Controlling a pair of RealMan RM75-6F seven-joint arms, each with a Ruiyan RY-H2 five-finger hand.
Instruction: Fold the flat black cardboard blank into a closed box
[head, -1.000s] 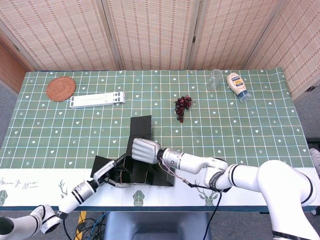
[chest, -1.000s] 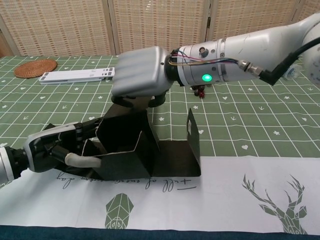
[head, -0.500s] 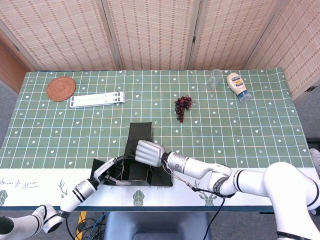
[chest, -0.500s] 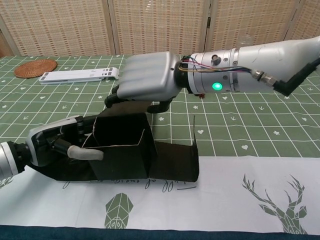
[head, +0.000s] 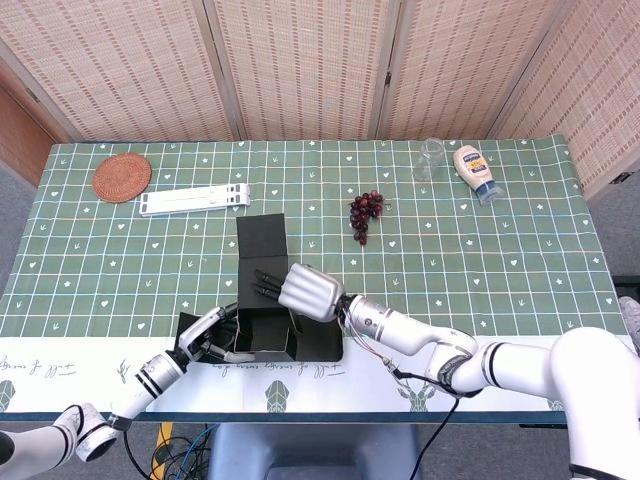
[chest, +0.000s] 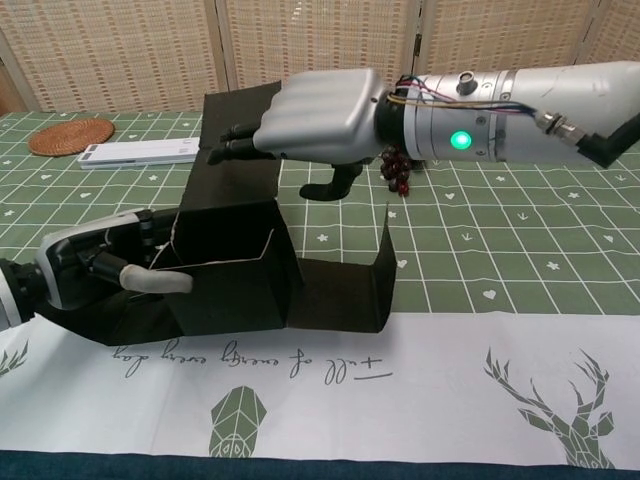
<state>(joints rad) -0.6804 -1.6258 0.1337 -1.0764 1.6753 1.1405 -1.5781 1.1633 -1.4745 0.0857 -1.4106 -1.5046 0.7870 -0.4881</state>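
The black cardboard blank (head: 268, 335) stands partly folded near the table's front edge, its front wall (chest: 225, 280) upright. Its long lid flap (chest: 235, 140) rises at the back and shows as a dark panel (head: 260, 240) from above. A short end flap (chest: 385, 268) stands up on the right. My right hand (chest: 320, 112) hovers over the box with fingers stretched out flat against the lid flap and the thumb hanging down. My left hand (chest: 95, 268) grips the box's left end, thumb pressed on the front wall. From above, the right hand (head: 311, 291) and left hand (head: 205, 338) flank the box.
A woven coaster (head: 122, 177) and a white folding stand (head: 195, 200) lie at the back left. Grapes (head: 365, 213) sit behind the box to the right. A glass (head: 430, 158) and a mayonnaise bottle (head: 476, 172) are at the back right.
My right hand has lifted and straightened its fingers, and the lid flap it held stretched back from the box now stands upright. The box and left hand shifted slightly left.
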